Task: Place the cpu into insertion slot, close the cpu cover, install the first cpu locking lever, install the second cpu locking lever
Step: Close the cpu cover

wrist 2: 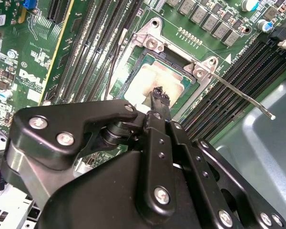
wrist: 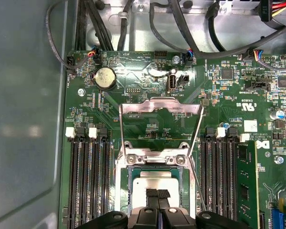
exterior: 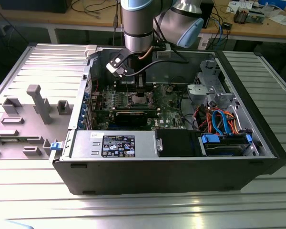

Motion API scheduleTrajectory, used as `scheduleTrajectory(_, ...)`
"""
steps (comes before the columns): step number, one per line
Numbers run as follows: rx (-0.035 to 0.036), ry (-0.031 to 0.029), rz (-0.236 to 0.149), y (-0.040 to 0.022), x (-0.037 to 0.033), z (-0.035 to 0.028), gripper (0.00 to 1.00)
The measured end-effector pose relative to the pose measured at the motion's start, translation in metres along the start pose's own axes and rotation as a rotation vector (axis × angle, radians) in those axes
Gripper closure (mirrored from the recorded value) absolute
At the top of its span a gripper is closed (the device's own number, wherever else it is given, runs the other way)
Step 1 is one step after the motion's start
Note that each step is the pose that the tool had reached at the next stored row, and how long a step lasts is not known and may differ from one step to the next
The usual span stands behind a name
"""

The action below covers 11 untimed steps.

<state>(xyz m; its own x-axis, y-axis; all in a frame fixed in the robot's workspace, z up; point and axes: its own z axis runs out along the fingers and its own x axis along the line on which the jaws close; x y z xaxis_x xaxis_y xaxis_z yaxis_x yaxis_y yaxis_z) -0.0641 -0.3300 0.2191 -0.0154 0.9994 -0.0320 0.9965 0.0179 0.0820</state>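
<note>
The cpu (wrist: 155,183) lies flat in the insertion slot (wrist: 125,191), its dull silver top (wrist 2: 150,76) seen in both wrist views. The cpu cover (wrist: 159,109), a thin silvery frame, stands tipped up and open behind the socket's hinge. My gripper (wrist: 157,194) hangs right over the cpu with its black fingertips (wrist 2: 159,95) pressed together, shut, at or just above the chip's top. One locking lever (wrist 2: 240,94) sticks out loose to the side; another thin lever (wrist 2: 112,71) stands free on the other side. In the exterior view the gripper (exterior: 139,89) reaches down into the case.
Long black memory slots (wrist: 88,181) flank the socket on both sides. Cables (wrist: 133,28) run along the case wall behind the board. The open computer case (exterior: 109,167) holds a drive cage (exterior: 212,90) and a power supply (exterior: 117,145). A grey fixture (exterior: 38,102) stands at the exterior view's left.
</note>
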Motion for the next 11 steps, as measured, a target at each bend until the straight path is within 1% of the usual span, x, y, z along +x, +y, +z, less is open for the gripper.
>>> scheduleTrajectory(5,0.0003,0.0,0.0,0.0001,0.0,0.0,0.89)
scheduleTrajectory(6,0.0019,0.0002,0.0,0.0004,0.0,0.0001,0.89)
scheduleTrajectory(7,0.0044,0.0003,0.0,0.0007,0.0,0.0001,0.89)
scheduleTrajectory(8,0.0085,0.0003,0.0,0.0012,0.0,0.0001,0.89)
scheduleTrajectory(9,0.0106,0.0001,0.0,0.0014,-0.0001,0.0001,0.89)
scheduleTrajectory(10,0.0146,0.0002,0.0,0.0016,0.0,0.0001,0.89)
scheduleTrajectory(11,0.0201,0.0004,-0.001,0.002,0.0,0.0002,0.89)
